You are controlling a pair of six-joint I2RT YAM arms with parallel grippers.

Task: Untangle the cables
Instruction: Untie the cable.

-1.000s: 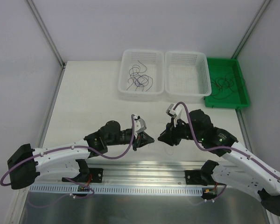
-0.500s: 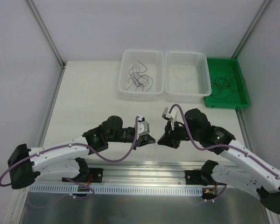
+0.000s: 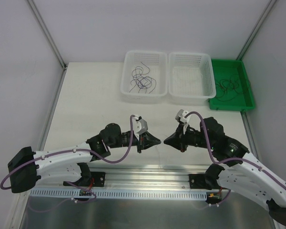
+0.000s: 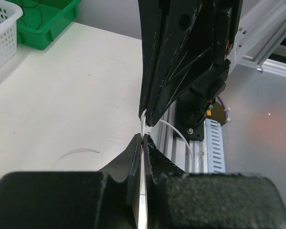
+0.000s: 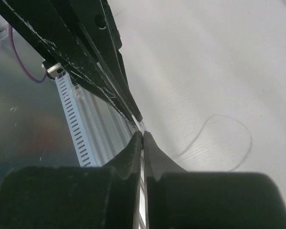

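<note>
Table (image 3: 95, 105): walls close on the left, right and far sides, with open surface between the arms and the containers along the far edge.

Left gripper (image 3: 156, 140) and right gripper (image 3: 167, 140): tip to tip by the near rail (image 3: 148, 179). Both sets of jaws are closed and pinch a hair-thin pale strand (image 4: 174, 130).

Left basket (image 3: 128, 90): loose dark cables (image 3: 142, 80).

Middle basket (image 3: 190, 98): contents indistinct.

Green tray (image 3: 250, 100): more dark wires (image 3: 227, 87).

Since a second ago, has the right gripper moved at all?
Yes. The right gripper has tilted, its tips staying almost in place, and now points flatter at the left gripper.
</note>
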